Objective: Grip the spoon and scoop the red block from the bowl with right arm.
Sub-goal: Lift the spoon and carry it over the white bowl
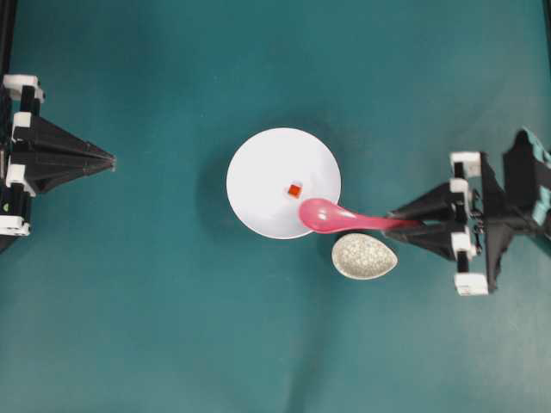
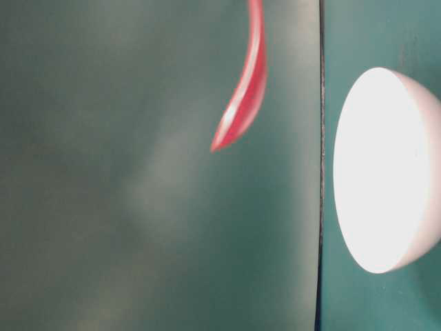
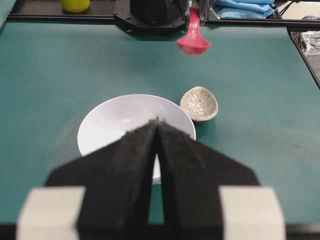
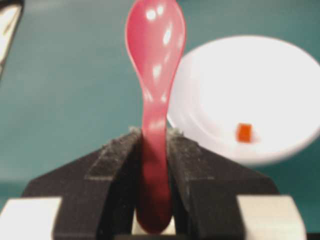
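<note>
While I'm sitting here at the remote station, the right gripper (image 4: 152,145) has its jaws pinched partway shut on the handle of the spoon (image 4: 154,100), pads pressed against both sides. From overhead, the spoon's scoop (image 1: 320,215) hangs over the rim of the bowl (image 1: 258,172) on the side facing the right arm, handle running back to the gripper. The red block (image 1: 294,190) sits inside the bowl, just beside the scoop but not in it.

The left gripper (image 3: 157,125) is parked well away from the bowl, jaws pressed together with nothing in them.

Hard to read: the table-level view is blurry and only gives me the spoon's edge and one side of the bowl, no block, no gripper. The left wrist cam's own fingers cover the near part of the bowl, so the block is hidden there too.

The small speckled dish (image 1: 364,256) sits just beside the bowl, under the spoon handle as seen from above. The right wrist cam doesn't clearly catch it.
</note>
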You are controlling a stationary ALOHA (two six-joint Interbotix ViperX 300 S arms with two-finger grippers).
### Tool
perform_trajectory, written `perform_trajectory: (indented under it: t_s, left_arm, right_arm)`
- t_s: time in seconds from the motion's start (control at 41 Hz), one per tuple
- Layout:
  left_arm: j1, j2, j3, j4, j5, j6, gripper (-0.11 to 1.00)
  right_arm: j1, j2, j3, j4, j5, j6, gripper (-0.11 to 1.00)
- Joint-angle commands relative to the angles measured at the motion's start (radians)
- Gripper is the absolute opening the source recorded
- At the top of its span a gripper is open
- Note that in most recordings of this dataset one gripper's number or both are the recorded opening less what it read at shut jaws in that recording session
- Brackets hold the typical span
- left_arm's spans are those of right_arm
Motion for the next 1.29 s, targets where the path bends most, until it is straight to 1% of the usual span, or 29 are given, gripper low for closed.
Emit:
perform_trajectory:
  t_s: [0.0,0.146,0.292,0.39,0.512,0.633,0.706,0.755,0.78,0.828,0.853,0.877,0.95,0.999,1.023,1.145,1.194,1.267]
  left_arm:
    - [0.002,0.002,-0.029,0.002,-0.005,0.000,0.00]
    - [0.002,0.000,-0.029,0.002,-0.005,0.000,0.00]
    - [0.002,-0.002,-0.029,0.002,-0.005,0.000,0.00]
    - [0.002,-0.002,-0.029,0.003,-0.005,0.000,0.00]
    - [0.002,-0.003,-0.031,0.003,-0.005,0.000,0.00]
    - [0.002,-0.003,-0.031,0.002,-0.003,0.002,0.00]
    - [0.002,-0.003,-0.031,0.003,-0.005,0.002,0.00]
    - [0.002,-0.003,-0.031,0.003,-0.003,0.002,0.00]
    - [0.002,-0.003,-0.031,0.002,-0.003,0.002,0.00]
    - [0.002,-0.003,-0.031,0.003,-0.005,0.002,0.00]
    - [0.002,-0.003,-0.031,0.002,-0.005,0.002,0.00]
    - [0.002,-0.003,-0.031,0.003,-0.005,0.002,0.00]
    - [0.002,-0.003,-0.031,0.002,-0.005,0.002,0.00]
    - [0.002,-0.003,-0.031,0.002,-0.005,0.002,0.00]
    - [0.002,-0.003,-0.031,0.002,-0.005,0.002,0.00]
    - [0.002,-0.003,-0.031,0.002,-0.005,0.002,0.00]
    - [0.002,-0.003,-0.031,0.003,-0.003,0.002,0.00]
    - [0.002,-0.003,-0.031,0.003,-0.005,0.002,0.00]
  right_arm:
    - [-0.100,-0.037,-0.109,-0.003,0.179,-0.028,0.24]
    - [-0.247,-0.026,-0.244,-0.008,0.465,-0.031,0.23]
    - [-0.368,0.015,-0.350,-0.009,0.695,-0.028,0.23]
    - [-0.434,0.049,-0.397,-0.009,0.799,-0.014,0.23]
    - [-0.500,0.104,-0.454,-0.014,0.899,0.038,0.23]
    - [-0.538,0.167,-0.508,-0.058,0.974,0.107,0.23]
    - [-0.545,0.202,-0.543,-0.107,1.015,0.153,0.23]
    - [-0.545,0.225,-0.568,-0.152,1.046,0.187,0.23]
    - [-0.545,0.241,-0.583,-0.183,1.068,0.210,0.23]
    - [-0.545,0.259,-0.603,-0.224,1.100,0.241,0.23]
    - [-0.545,0.272,-0.618,-0.258,1.127,0.265,0.23]
    - [-0.545,0.281,-0.627,-0.279,1.147,0.284,0.23]
    - [-0.545,0.314,-0.667,-0.367,1.235,0.368,0.23]
    - [-0.543,0.331,-0.687,-0.405,1.278,0.414,0.23]
    - [-0.541,0.344,-0.703,-0.433,1.312,0.446,0.23]
    - [-0.522,0.385,-0.756,-0.525,1.413,0.535,0.23]
    - [-0.509,0.399,-0.773,-0.549,1.440,0.546,0.23]
    - [-0.489,0.413,-0.790,-0.572,1.462,0.548,0.23]
